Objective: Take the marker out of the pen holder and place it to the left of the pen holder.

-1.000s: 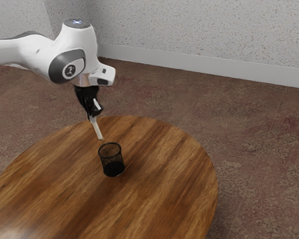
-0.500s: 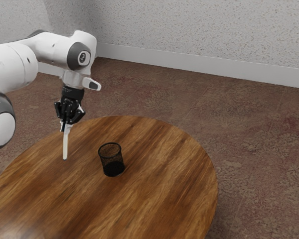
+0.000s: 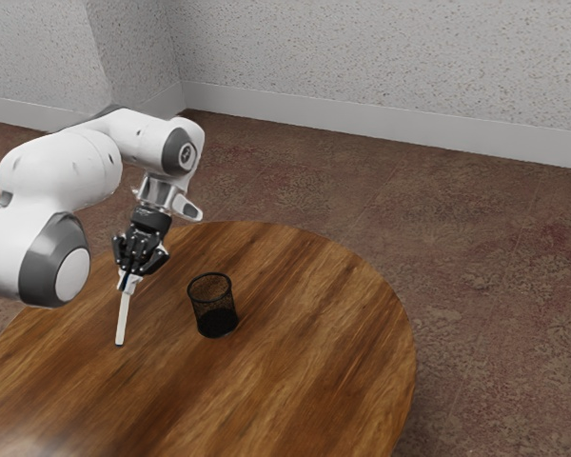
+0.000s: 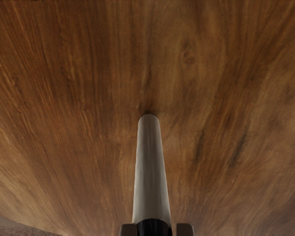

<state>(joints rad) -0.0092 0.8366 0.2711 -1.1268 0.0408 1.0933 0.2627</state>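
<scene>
In the exterior view my black gripper (image 3: 128, 278) is shut on the marker (image 3: 123, 319), a white stick with a dark end that hangs down, slightly tilted, with its lower tip at or just above the tabletop. The black mesh pen holder (image 3: 214, 307) stands upright toward the exterior view's right of the marker, apart from it. In the wrist view the marker (image 4: 151, 172) points away from the hand toward the wood, its black part between the two fingertips of the gripper (image 4: 156, 230).
The round wooden table (image 3: 305, 381) carries the pen holder near its middle. Its curved edge and a bit of carpet (image 4: 14, 227) show in the wrist view. A speckled wall stands behind the carpeted floor.
My hand has swung with the marker from behind the pen holder toward the exterior view's left, then come lower. The marker's tip is now near the table, and the pen holder has stayed put.
</scene>
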